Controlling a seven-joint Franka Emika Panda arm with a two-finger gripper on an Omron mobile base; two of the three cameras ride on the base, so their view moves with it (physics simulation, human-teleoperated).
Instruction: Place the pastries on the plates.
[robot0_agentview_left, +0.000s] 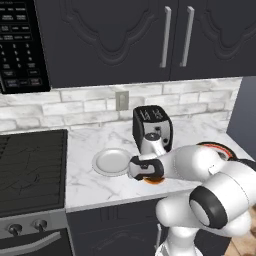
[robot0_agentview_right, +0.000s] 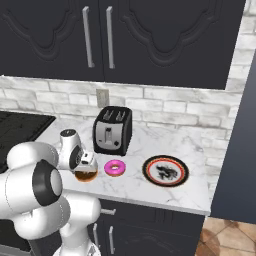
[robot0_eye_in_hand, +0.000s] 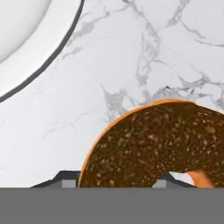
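White marble with grey veining made up the counter (robot0_agentview_right: 150, 187), and both plates on it lay bare. The pale grey plate (robot0_agentview_left: 111, 161) sat near the stove (robot0_agentview_left: 30, 170), a smooth round dish with a shallow raised rim; in my hand view its edge (robot0_eye_in_hand: 39, 52) curved across the upper left as a thin dark line around a plain glossy face. The banded plate (robot0_agentview_right: 165, 170) lay well to the right, flat and round, with a red-orange and dark rim and a dark mottled pattern in its middle.

Neither donut was on a plate. The pink donut (robot0_agentview_right: 115, 168) rested on the marble between the banded plate and the arm, a small ring with smooth bright frosting, just in front of the toaster (robot0_agentview_right: 112, 130), a boxy black and brushed-metal thing with two slots on top. The chocolate donut (robot0_eye_in_hand: 162, 144) lay on the counter near the front edge, beside the pale plate but not touching it; its glaze looked dark brown and speckled, with orange-tan dough showing along the outer edge and at the hole.

I saw the gripper (robot0_agentview_right: 86, 171) low over that chocolate donut, its fingertips (robot0_eye_in_hand: 65, 180) reaching the ring's near edge. I could not tell whether the jaws had clamped on it or stood apart.
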